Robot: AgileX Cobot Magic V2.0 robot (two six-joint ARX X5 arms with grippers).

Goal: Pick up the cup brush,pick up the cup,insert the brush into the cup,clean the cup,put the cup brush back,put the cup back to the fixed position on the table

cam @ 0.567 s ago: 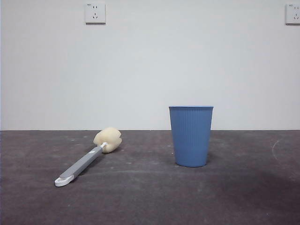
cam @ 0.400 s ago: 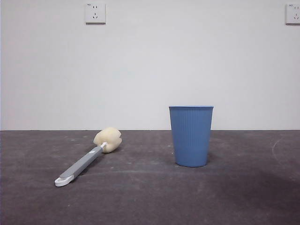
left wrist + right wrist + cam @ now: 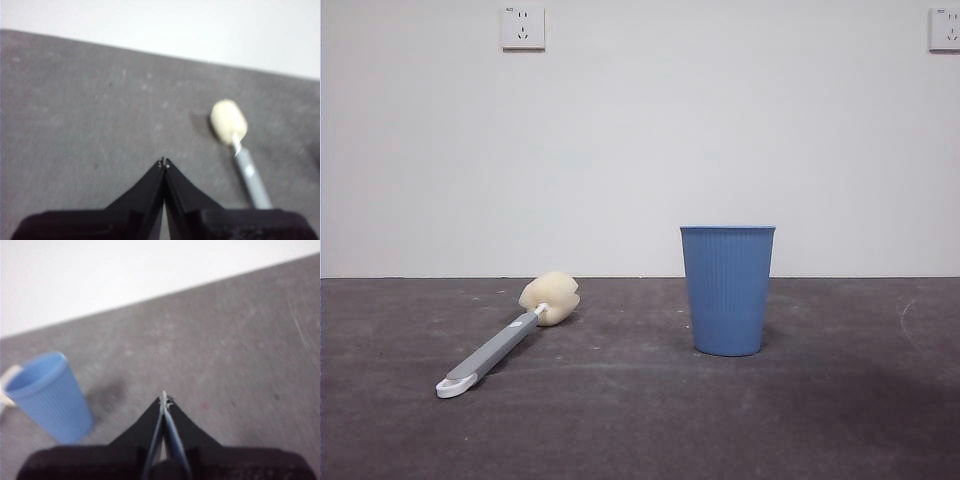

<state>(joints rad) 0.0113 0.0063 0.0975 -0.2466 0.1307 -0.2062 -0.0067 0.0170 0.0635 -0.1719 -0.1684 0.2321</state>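
Nothing had shifted on the table across the front views: the cup brush (image 3: 508, 335) and the cup (image 3: 727, 290) lay and stood where they had been in the earlier frames, and no arm showed in the front view. The cup brush rested flat on the table (image 3: 640, 420), to the left in the front view, its cream-yellow sponge head (image 3: 550, 298) toward the wall and its grey handle running forward to the white looped end (image 3: 455, 386). The cup stood upright to the right of it, well apart from the brush, mouth up, its blue ribbed wall tapering to the base. Behind both, a plain pale wall carried a white wall socket (image 3: 523, 28) high on the left and a second socket (image 3: 945, 30) at the right edge. The left gripper (image 3: 164, 162) hung above bare table with its two black jaws pressed together tip to tip, holding nothing; the brush's sponge head and part of the handle showed near it but apart. The right gripper (image 3: 164, 397) likewise hovered over the table with its jaws closed against each other and empty, the cup standing off to one side, not touched.
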